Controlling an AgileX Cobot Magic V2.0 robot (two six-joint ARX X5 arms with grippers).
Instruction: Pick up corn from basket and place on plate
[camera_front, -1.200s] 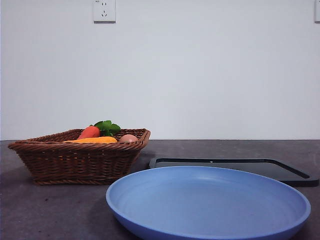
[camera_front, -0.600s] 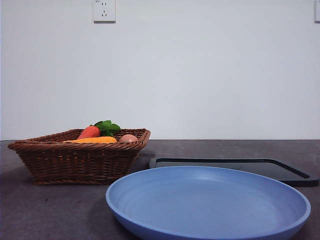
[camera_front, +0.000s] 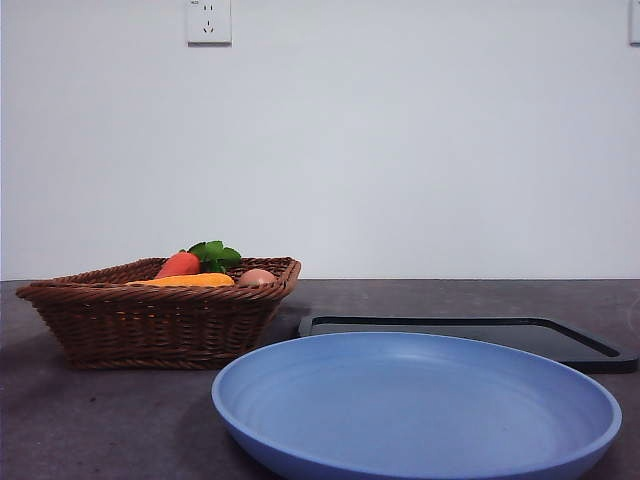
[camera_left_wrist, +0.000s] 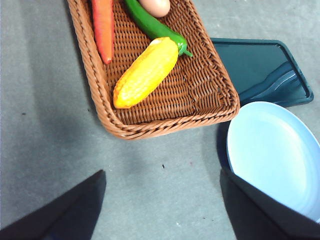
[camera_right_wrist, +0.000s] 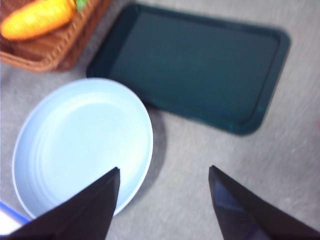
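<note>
From the front the corn (camera_front: 185, 281) is just an orange sliver over the basket (camera_front: 150, 325) rim, but the left wrist view shows the whole bumpy yellow cob lying diagonally on the wicker floor, tip touching a green pepper (camera_left_wrist: 152, 25), with a carrot (camera_left_wrist: 103, 27) alongside and what's probably an egg (camera_left_wrist: 155, 6) at the cut-off far end. The light-blue plate (camera_front: 415, 405) sits bare at roughly 4 o'clock from the basket, the black tray (camera_front: 480, 337) just behind it, nothing blocking. The left gripper (camera_left_wrist: 162, 210) hangs over bare table just short of the basket and the right gripper (camera_right_wrist: 164, 207) over the plate's edge, both spread wide, holding nothing.

Even, bright light; soft shadows beside the basket (camera_left_wrist: 150, 100); right wrist view blurred.
</note>
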